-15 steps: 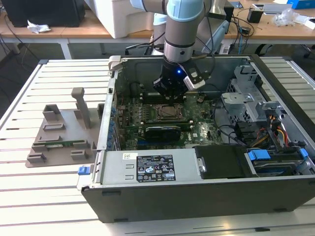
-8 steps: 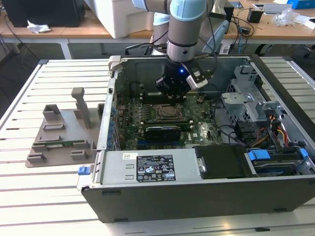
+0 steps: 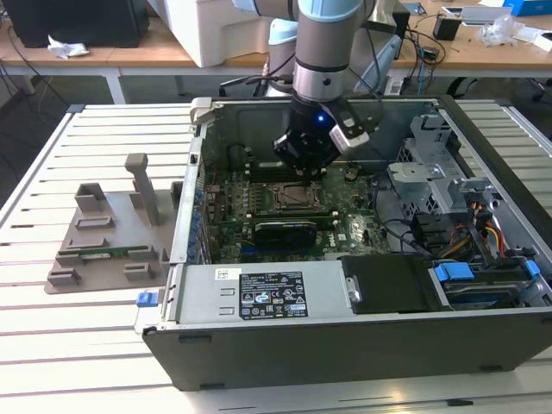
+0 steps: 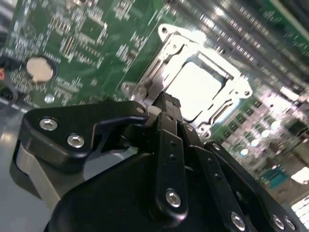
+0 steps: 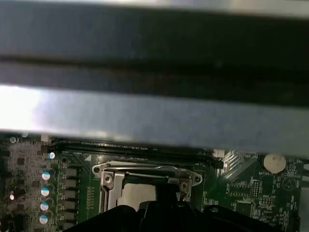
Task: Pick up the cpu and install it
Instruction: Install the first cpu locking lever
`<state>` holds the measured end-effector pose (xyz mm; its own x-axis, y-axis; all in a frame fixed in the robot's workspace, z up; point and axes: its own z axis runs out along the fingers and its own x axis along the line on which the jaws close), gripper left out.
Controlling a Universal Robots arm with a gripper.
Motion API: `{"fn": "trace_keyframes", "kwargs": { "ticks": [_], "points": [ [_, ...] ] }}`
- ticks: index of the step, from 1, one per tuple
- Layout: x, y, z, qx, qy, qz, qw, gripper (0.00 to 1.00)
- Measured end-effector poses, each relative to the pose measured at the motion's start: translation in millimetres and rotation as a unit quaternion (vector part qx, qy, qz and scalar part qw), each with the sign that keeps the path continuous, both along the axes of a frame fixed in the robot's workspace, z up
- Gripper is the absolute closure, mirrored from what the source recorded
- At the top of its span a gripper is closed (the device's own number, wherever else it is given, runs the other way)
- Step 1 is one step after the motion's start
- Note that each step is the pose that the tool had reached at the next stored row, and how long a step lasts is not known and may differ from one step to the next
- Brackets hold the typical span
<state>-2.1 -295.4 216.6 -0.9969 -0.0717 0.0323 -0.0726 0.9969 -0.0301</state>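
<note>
on the slatted table (image 3: 95, 345) the open computer case (image 3: 345, 336) holds the cpu (image 4: 195, 89) already inside its socket frame (image 4: 166, 43) just below the pincer (image 4: 166, 104), which is shut, so any lowering should be slow and straight.

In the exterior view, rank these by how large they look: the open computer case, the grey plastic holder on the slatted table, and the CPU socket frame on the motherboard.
1. Computer case, clearly largest.
2. Grey plastic holder.
3. CPU socket frame, smallest; it sits just below the gripper.
</note>
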Motion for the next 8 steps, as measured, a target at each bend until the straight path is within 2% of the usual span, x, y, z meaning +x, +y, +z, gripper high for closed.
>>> {"fn": "trace_keyframes", "kwargs": {
  "ticks": [3,6,7,8],
  "points": [
    [0.1,-9.9,0.0,-0.0001,-0.0001,0.0,1.0,0.89],
    [0.0,-14.3,0.1,-0.0001,0.0,0.0,1.0,0.89],
    [0.0,-14.6,2.3,-0.0002,0.0,0.0,1.0,0.89],
    [0.0,-14.6,11.6,-0.0001,-0.0001,0.0,1.0,0.89]
  ]
}}
